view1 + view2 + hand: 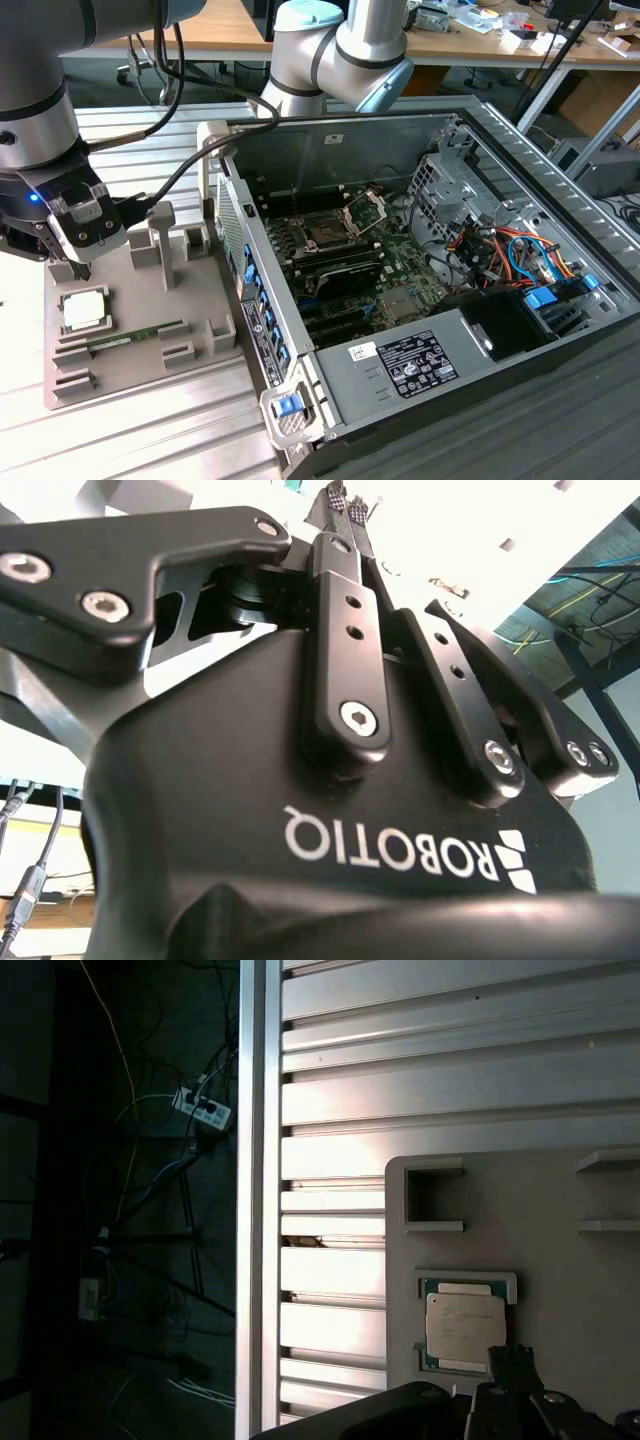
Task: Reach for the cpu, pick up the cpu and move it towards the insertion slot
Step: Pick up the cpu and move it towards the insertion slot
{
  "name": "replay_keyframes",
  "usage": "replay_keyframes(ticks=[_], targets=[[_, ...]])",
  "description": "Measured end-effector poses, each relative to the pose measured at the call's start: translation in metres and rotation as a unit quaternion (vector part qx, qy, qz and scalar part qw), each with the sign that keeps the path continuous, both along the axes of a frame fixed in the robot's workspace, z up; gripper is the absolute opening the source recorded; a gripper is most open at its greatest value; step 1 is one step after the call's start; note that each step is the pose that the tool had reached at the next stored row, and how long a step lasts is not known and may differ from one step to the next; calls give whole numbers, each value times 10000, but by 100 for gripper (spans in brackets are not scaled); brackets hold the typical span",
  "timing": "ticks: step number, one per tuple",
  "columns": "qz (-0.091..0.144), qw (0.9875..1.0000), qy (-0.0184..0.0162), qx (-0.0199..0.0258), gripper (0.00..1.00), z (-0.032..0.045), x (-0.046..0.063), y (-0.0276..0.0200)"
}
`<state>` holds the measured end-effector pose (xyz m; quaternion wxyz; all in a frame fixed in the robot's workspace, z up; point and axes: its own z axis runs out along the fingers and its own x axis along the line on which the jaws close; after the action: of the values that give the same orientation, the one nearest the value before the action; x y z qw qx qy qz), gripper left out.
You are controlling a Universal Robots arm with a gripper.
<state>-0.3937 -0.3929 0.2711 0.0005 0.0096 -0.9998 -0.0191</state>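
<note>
Gripper (72,268) points downward, hovering near the cpu (84,309).

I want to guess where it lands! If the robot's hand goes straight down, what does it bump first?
Probably the cpu, lying on the grey tray right under the hand. Depth is unclear, so it might meet the tray beside it.

cpu (465,1325) with a pale smooth metal face, matt grey plastic holder (560,1220), ribbed satin aluminium table (400,1080), insertion slot (325,233) framed in shiny silver metal
</note>
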Motion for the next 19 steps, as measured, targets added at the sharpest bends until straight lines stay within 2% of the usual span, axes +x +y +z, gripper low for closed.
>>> replay_keyframes(ticks=[19], targets=[[0, 10000, -1, 0, 10, -75, 0, 0]])
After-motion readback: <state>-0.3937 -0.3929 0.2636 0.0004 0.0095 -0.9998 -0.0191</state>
